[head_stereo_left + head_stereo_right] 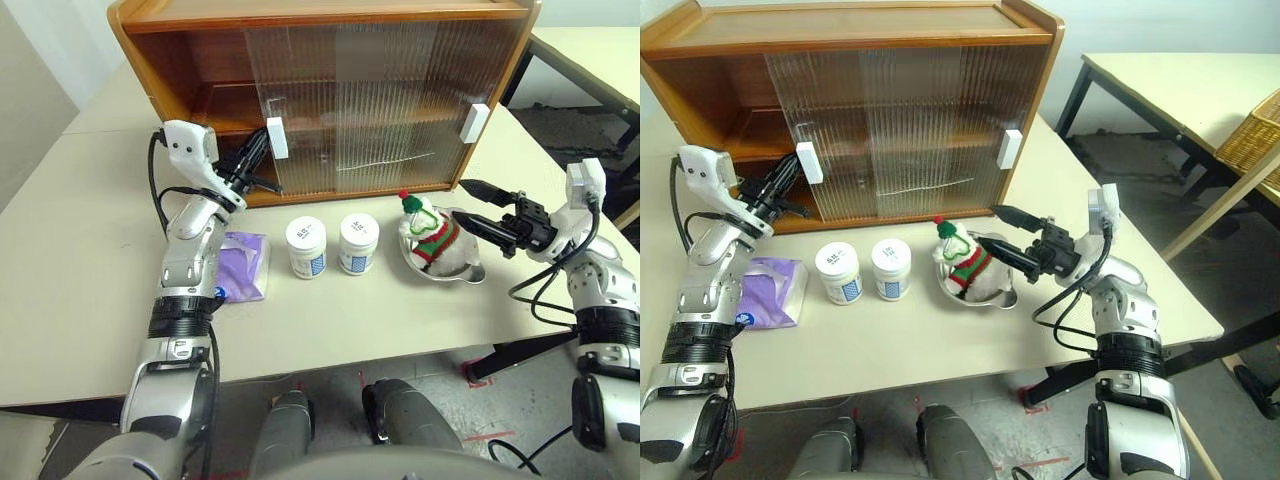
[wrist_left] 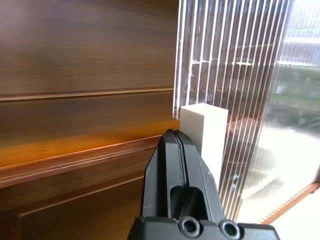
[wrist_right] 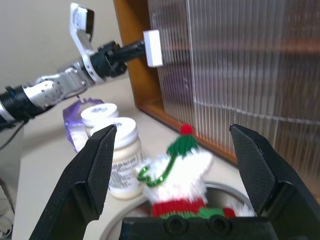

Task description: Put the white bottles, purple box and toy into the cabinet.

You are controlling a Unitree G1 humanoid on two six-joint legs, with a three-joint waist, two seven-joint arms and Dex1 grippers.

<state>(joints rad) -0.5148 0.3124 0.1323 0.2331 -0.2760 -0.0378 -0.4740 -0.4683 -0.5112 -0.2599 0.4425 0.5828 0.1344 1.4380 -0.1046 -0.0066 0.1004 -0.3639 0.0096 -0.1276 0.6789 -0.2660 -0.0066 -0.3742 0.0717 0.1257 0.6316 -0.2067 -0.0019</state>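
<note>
The cabinet (image 1: 330, 18) stands at the back of the table, its left end uncovered beside the two ribbed sliding doors. My left gripper (image 1: 262, 147) is shut, its fingers (image 2: 177, 155) right beside the left door's white handle (image 2: 204, 131). Two white bottles (image 1: 306, 247) (image 1: 358, 243) stand upright side by side in front of the doors. To their left, partly under my left arm, lies the purple box (image 1: 243, 266). The toy (image 1: 430, 236) sits in a steel bowl (image 1: 470, 275) to their right. My right gripper (image 1: 462, 200) hangs open just right of the toy, holding nothing.
The second door's handle (image 1: 474, 122) is near the cabinet's right end. The table's front edge (image 1: 330, 365) runs close to me. Another table (image 1: 1180, 85) and a wicker basket (image 1: 1250, 140) stand off to the right.
</note>
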